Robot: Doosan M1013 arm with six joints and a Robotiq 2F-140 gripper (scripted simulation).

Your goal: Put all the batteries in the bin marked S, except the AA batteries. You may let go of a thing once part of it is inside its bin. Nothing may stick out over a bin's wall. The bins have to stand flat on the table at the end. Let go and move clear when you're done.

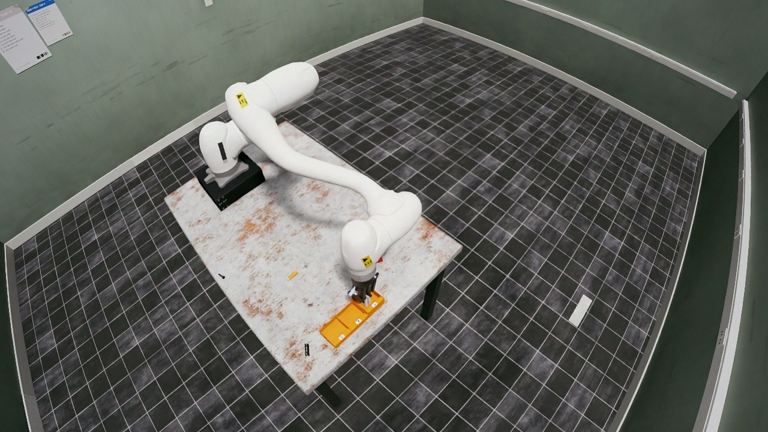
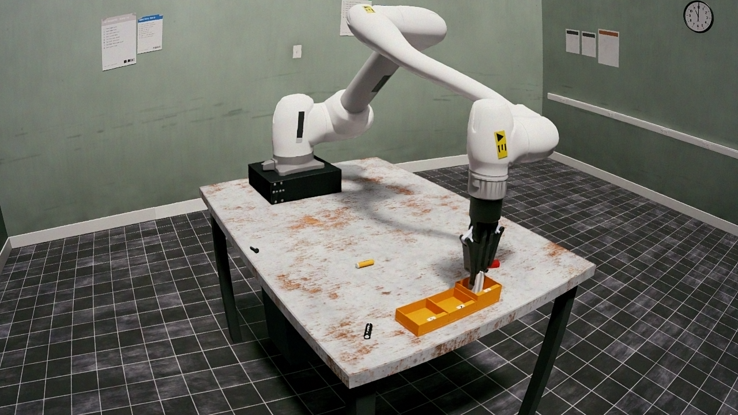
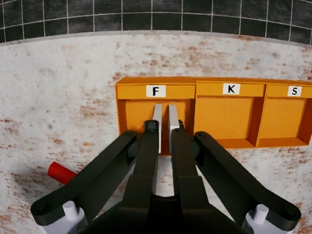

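Gripper (image 3: 165,123) nearly closed on nothing, tips dipped into bin F (image 3: 135,114), probably to nudge the tray. Bin S (image 3: 283,118) sits two compartments right; red battery (image 3: 61,173) behind-left.

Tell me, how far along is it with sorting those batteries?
Nothing looks done yet: bin S shows only its bare orange floor. In hand: nothing visible. The gripper is nearly shut with its tips down in bin F. Left to do: a yellow cell, a black cell, a small dark item and a red piece lie loose on the table.
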